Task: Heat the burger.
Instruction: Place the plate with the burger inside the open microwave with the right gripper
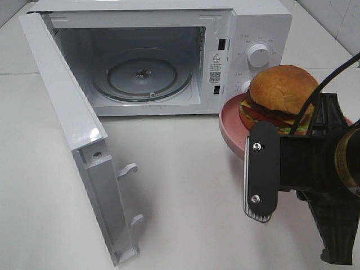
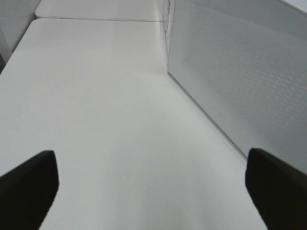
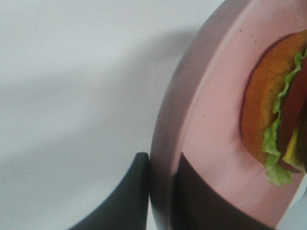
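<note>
White table (image 1: pixel 185 185), open microwave (image 1: pixel 259 22); burger (image 1: pixel 281 90) upright, bun up, round, on pink plate (image 1: pixel 230 121); right gripper (image 3: pixel 161 160) pinching the rim, left gripper (image 2: pixel 149 153) spread wide.

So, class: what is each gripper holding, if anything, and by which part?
The right gripper pinches the pink plate by its rim, a finger on each side; the burger sits on the plate. The left gripper is open, holding nothing.

I face the white microwave (image 1: pixel 169 56) on the white table (image 1: pixel 185 202). Its door (image 1: pixel 62 101) is swung out toward seven o'clock (glass turntable (image 1: pixel 142 76) visible inside), and a pink plate (image 1: pixel 228 121) is at its four o'clock.
</note>
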You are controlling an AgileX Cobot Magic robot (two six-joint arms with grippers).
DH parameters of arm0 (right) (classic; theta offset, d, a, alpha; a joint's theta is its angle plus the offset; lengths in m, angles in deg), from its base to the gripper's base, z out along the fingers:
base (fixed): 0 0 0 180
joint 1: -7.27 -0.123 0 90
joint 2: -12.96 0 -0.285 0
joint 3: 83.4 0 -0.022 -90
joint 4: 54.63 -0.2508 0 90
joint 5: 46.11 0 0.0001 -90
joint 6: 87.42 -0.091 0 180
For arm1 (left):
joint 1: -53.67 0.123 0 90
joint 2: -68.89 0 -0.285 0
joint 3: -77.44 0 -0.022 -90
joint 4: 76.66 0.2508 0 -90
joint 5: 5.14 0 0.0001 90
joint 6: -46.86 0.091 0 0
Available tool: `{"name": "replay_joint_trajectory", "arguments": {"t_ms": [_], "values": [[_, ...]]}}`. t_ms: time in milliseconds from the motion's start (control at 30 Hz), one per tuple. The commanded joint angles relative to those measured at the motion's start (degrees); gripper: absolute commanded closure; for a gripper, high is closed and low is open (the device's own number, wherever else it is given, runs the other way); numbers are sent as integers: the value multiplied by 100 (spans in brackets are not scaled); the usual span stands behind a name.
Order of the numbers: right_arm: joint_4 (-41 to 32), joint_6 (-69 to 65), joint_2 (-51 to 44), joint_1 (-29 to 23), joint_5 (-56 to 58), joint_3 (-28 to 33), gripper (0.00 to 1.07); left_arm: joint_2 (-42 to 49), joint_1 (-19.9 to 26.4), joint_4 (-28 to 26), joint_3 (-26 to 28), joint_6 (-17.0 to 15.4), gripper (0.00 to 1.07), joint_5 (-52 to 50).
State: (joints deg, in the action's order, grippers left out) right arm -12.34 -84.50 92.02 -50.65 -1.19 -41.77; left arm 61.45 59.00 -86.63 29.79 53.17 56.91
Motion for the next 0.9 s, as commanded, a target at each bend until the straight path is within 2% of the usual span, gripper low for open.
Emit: {"name": "replay_joint_trajectory", "arguments": {"t_ms": [33,900], "values": [[401,229,-40,-6,-235,-23,104,69,17,-17,-6,-23,9,-80],[510,1925,-40,-6,-1621,-23,102,69,17,-17,-6,-23,9,-80]]}}
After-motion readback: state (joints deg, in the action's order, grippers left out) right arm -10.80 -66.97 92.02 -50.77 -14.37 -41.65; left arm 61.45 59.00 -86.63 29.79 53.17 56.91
